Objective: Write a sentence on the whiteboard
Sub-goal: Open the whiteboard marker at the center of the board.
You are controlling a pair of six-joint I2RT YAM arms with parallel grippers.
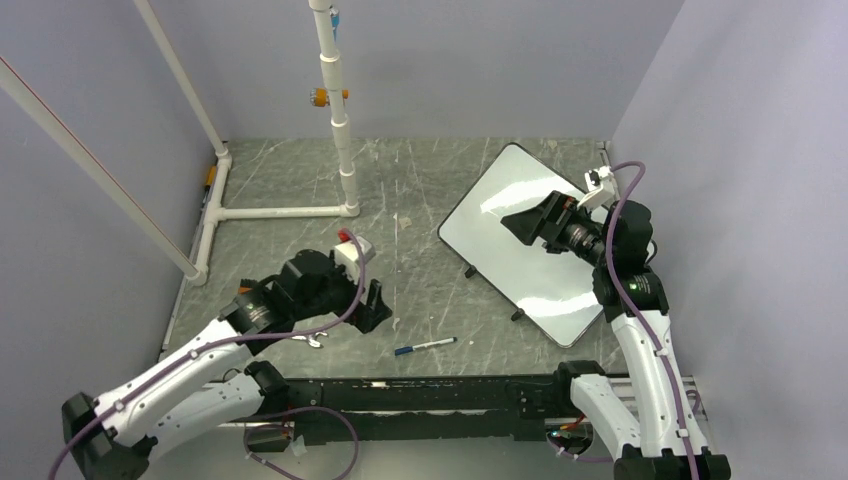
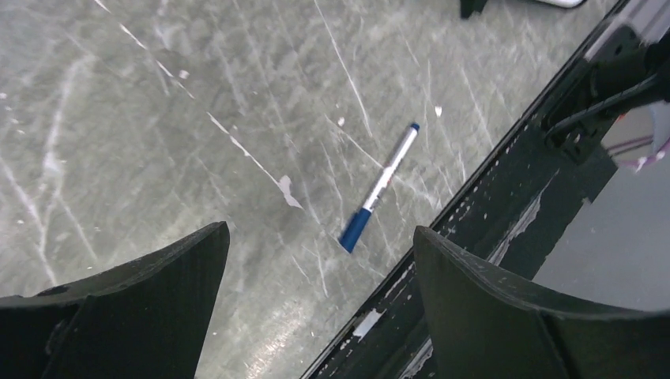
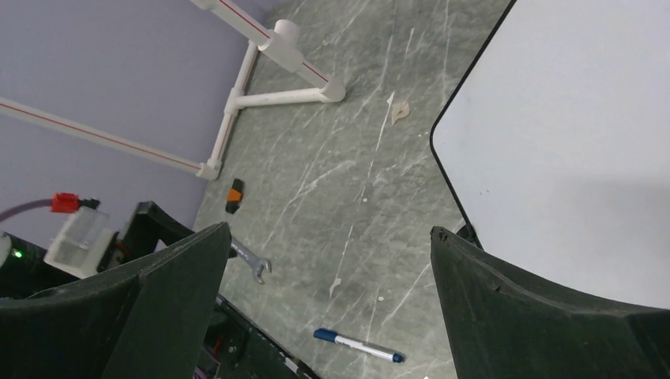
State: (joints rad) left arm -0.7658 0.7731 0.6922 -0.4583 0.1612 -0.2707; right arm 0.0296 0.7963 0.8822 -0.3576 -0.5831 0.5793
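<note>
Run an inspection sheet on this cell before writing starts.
Surface: scratched grey table, a few white flecks.
Job's things: whiteboard lies angled at the right, blank; blue-capped marker lies loose near the front edge.
Clutter: wrench by the left arm; small orange-black piece near the pipe frame.
Tools: left tool open, empty, above the marker; right tool open, empty, by the whiteboard's edge.
Cables: purple cable loops at each wrist.
Surroundings: white pipe frame at far left; plain walls.
</note>
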